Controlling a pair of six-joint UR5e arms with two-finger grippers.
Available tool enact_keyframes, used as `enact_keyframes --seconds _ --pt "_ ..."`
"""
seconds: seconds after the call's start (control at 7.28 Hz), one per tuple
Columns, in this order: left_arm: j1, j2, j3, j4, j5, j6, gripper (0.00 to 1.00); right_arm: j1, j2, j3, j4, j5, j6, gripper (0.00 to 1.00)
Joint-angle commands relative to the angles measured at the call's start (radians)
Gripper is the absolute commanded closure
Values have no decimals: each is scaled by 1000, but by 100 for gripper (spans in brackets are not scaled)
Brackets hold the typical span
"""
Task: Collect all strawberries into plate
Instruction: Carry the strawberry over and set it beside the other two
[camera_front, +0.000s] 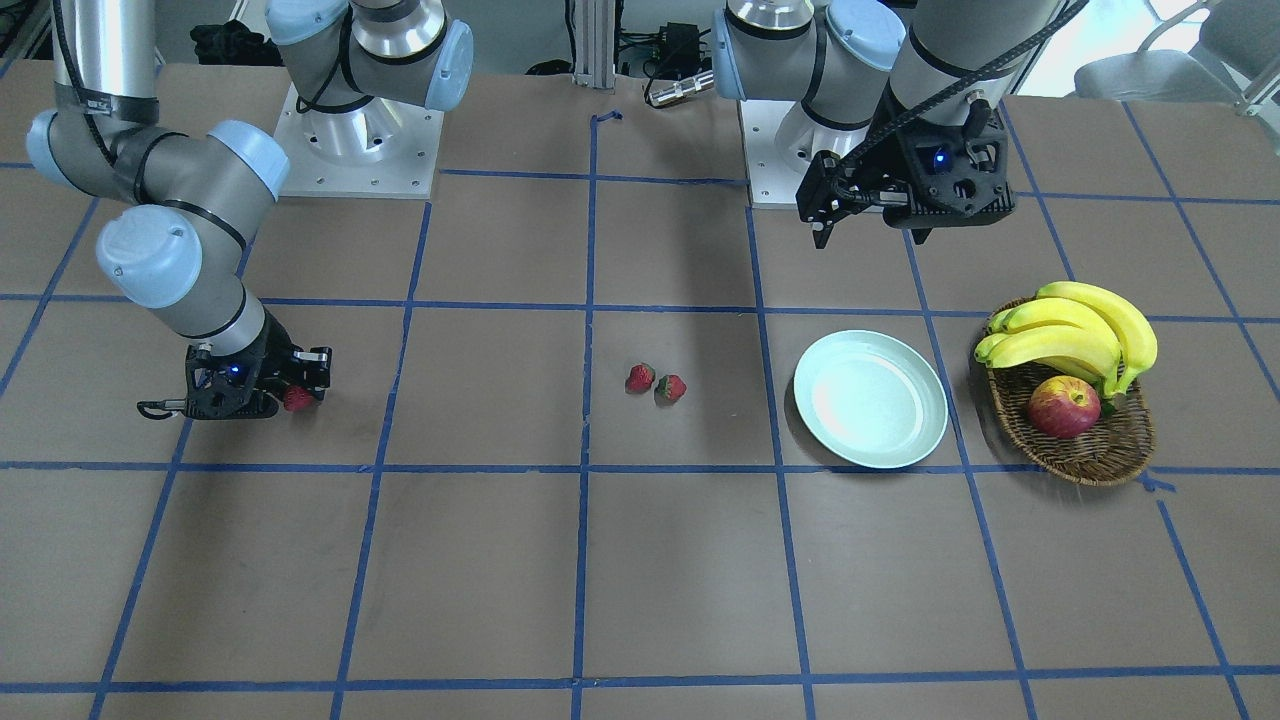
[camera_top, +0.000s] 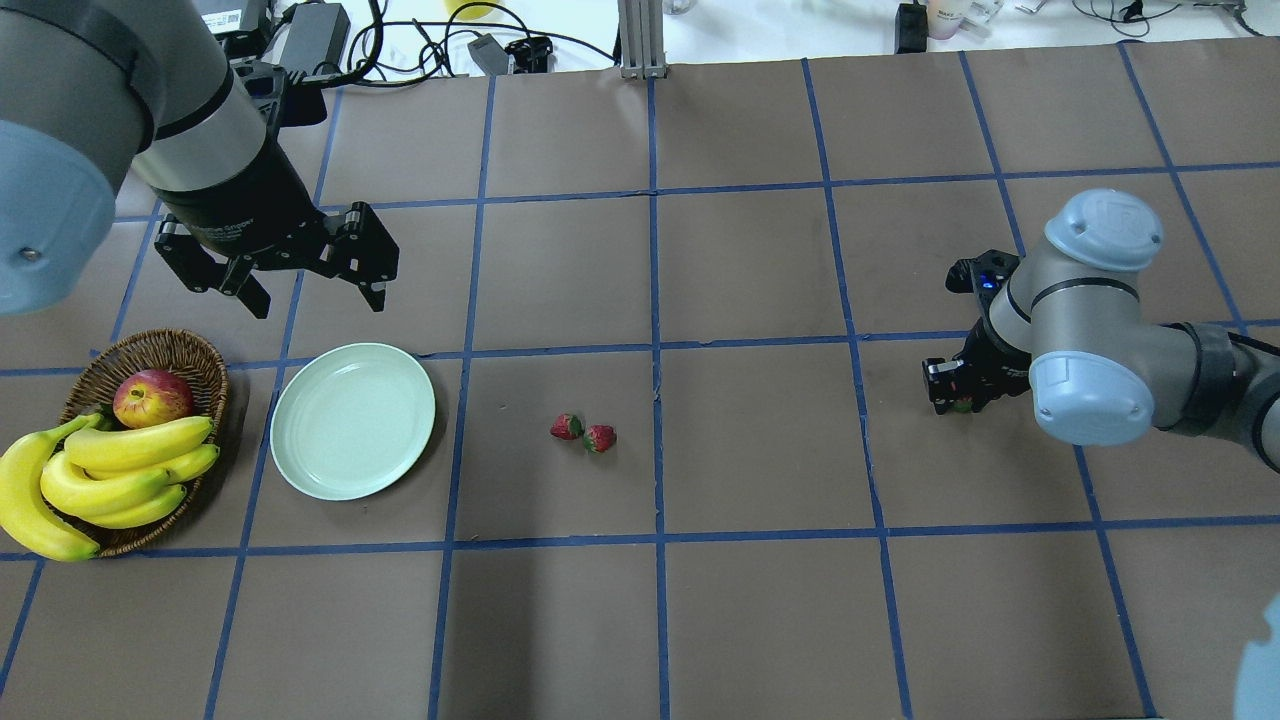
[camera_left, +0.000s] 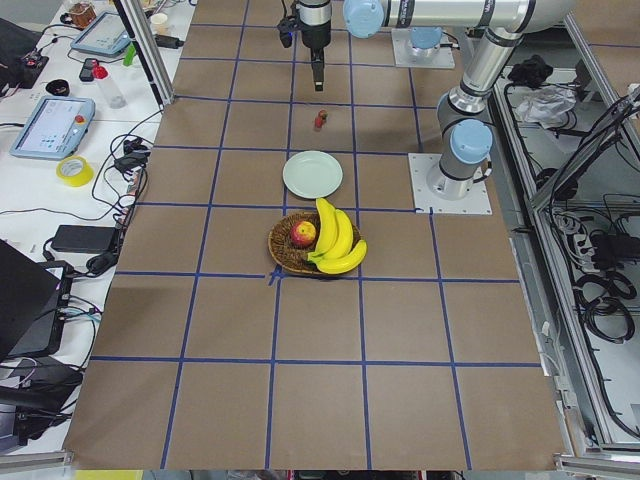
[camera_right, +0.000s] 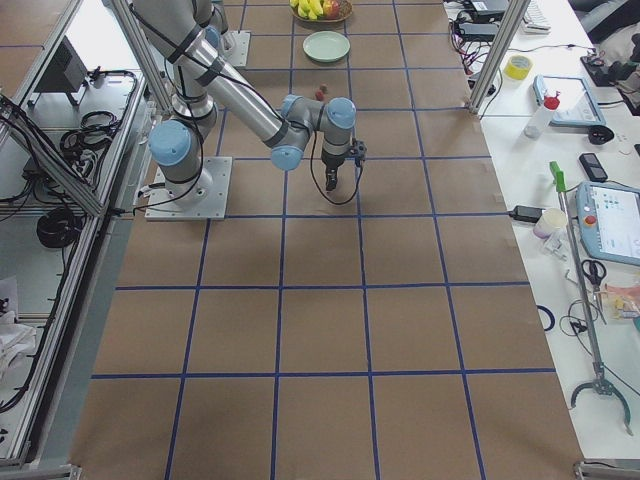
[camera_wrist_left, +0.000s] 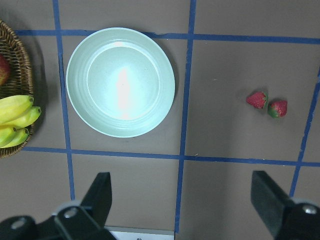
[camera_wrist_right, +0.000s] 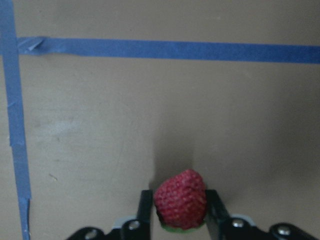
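Right wrist-mounted view: one strawberry (camera_wrist_right: 181, 197) is clamped between the two fingers of the right gripper (camera_wrist_right: 179, 214). Its red tip is turned away from the camera and its green cap toward the palm. Whether it touches the table (camera_wrist_right: 100, 125) cannot be told.

Exterior front-facing view: the right gripper (camera_front: 298, 388) is held low over the table at the view's left, with the strawberry (camera_front: 297, 399) showing red at its fingertips. Two other strawberries (camera_front: 640, 377) (camera_front: 671, 388) lie side by side, almost touching, near the table's middle. They are well apart from both grippers and lie between the right gripper and the plate (camera_front: 870, 400). Nothing lies on the plate. A basket (camera_front: 1095, 455) with an apple (camera_front: 1063, 406) and bananas (camera_front: 1080, 335) stands just beside the plate, on the side away from the strawberries.

Overhead exterior view: the left gripper (camera_top: 318, 300) hangs above the table with its fingers spread wide and nothing between them. It is set near the plate (camera_top: 352, 420).

Left wrist-mounted view: the plate (camera_wrist_left: 120, 82) is seen below and ahead of the parted fingers, and the pair of strawberries (camera_wrist_left: 257, 99) off to the right.
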Motion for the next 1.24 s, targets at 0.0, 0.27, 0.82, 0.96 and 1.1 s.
enact_keyframes --seconds 0.0,0.27,0.82,0.96,1.1 --pt "0 -1 1 4 -1 0 0 64 -48 -5 4 13 53 93" --pt "0 0 1 6 -1 0 0 358 -44 -113 6 36 479 93" --pt "0 2 1 4 0 0 0 732 151 -327 -20 0 947 92" --pt "2 2 0 1 2 0 0 763 211 -382 -26 -48 1014 92" --pt "11 2 1 -4 2 5 0 763 253 -445 -25 -55 1044 90"
